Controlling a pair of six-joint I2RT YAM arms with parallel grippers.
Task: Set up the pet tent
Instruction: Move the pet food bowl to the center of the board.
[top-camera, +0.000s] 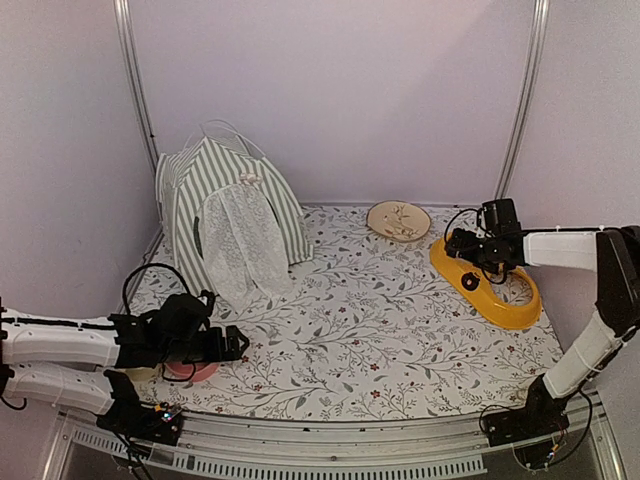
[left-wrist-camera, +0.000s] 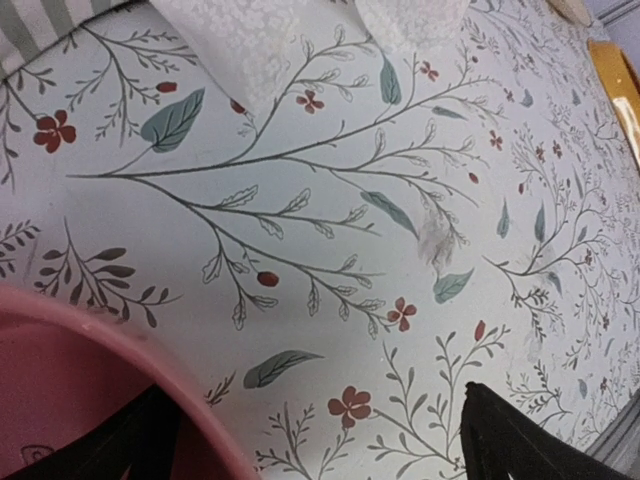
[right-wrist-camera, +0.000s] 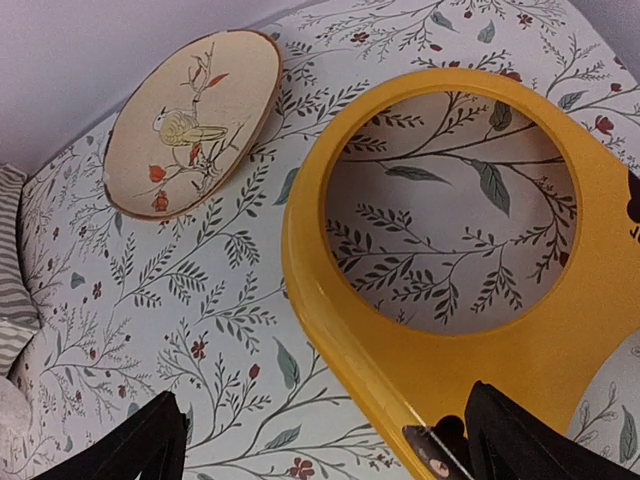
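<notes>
**Tent upright at the back left, both hands spread and apart from it**

The pet tent (top-camera: 225, 200) stands at the back left of the counter (top-camera: 380, 340), close to the left wall (top-camera: 60, 150), with its lace curtain (top-camera: 240, 240) hanging to the cloth. Our left hand (top-camera: 232, 343) hovers empty with fingers wide, just beside the pink bowl (top-camera: 195, 370). Our right hand (top-camera: 472, 258), fingers also spread, sits over the yellow ring (top-camera: 495, 290) and grips nothing.

We judge three risks:
- A left reach could knock the bowl toward the near edge.
- Fingers could snag the lace or the thin poles (top-camera: 225, 130) and tip the tent.
- A low right hand could drag the ring toward the right edge.

Open room lies mid-counter. It is tight by the wall, and the plate (top-camera: 398, 220) guards the back.
</notes>
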